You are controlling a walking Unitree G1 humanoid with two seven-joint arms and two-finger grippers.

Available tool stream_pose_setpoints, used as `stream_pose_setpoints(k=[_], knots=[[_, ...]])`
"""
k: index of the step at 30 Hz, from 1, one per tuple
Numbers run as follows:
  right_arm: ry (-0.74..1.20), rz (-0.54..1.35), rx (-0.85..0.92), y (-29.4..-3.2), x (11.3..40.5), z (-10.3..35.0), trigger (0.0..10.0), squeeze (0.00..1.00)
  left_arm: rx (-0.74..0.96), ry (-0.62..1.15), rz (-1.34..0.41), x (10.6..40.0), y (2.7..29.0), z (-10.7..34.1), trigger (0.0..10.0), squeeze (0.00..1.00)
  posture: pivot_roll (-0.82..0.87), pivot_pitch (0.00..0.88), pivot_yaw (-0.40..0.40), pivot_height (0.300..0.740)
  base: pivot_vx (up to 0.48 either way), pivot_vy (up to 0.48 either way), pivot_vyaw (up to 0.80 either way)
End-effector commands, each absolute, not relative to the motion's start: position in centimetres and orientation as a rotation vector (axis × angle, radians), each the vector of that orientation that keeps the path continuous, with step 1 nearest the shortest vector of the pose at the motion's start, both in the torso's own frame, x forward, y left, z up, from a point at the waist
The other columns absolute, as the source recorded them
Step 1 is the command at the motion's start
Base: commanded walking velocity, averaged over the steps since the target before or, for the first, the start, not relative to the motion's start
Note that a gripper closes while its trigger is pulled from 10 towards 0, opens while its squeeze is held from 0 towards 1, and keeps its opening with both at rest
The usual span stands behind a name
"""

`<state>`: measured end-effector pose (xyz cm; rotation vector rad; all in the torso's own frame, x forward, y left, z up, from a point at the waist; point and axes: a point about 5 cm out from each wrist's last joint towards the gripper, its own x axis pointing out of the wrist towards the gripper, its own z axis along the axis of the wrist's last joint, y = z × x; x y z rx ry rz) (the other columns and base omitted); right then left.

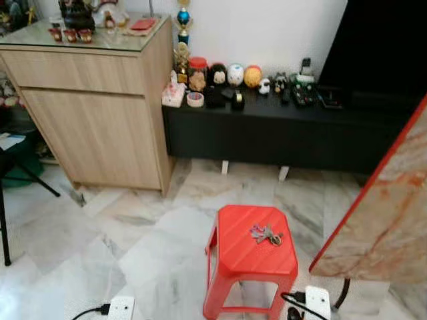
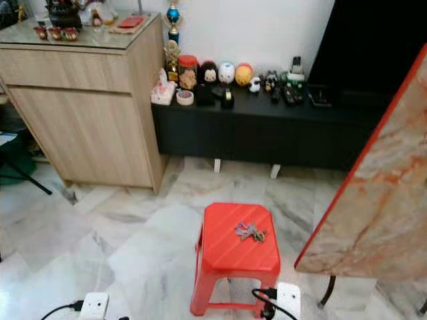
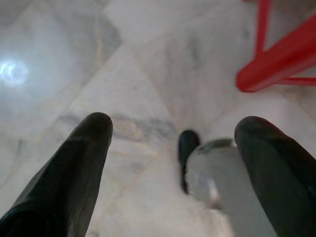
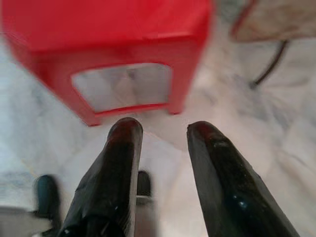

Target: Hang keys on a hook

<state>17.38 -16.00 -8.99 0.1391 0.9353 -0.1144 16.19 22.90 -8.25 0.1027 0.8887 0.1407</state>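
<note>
Keys (image 1: 266,235) lie on the red stool (image 1: 235,257), right of centre. Left hand (image 3: 173,133) and right hand (image 4: 160,129) hang above marble floor (image 1: 140,233), fingers apart, empty. No legible writing.

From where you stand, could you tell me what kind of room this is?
Probably a home living room: a low black console lined with figurines, a wooden cabinet, and marble floor.
</note>
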Motion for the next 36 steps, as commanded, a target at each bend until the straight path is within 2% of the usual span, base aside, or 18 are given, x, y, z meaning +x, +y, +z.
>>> stream_pose_setpoints(k=[1,21,25,36], knots=[[0.923,-0.110,0.127,-16.1,17.6,-8.9,10.0,0.00,0.094,0.907,0.143,15.9,22.7,-8.5,10.0,0.00,0.07,0.040,-0.072,0.740,0.289,0.000,0.00],[0.898,-0.115,0.147,-16.0,18.0,-8.7,10.0,0.00,0.099,0.915,0.142,15.7,22.7,-8.6,10.0,0.00,0.07,0.044,-0.071,0.740,0.286,0.000,0.00],[0.883,-0.110,0.151,-15.9,18.3,-8.5,10.0,0.00,0.106,0.914,0.145,15.7,22.7,-8.5,10.0,0.00,0.07,0.047,-0.071,0.740,0.000,0.000,0.00],[0.643,-0.089,0.143,-15.7,22.8,-5.5,10.0,0.00,0.100,0.908,0.155,15.6,22.9,-8.5,10.0,0.00,0.07,0.052,-0.074,0.740,0.000,0.000,0.00]])
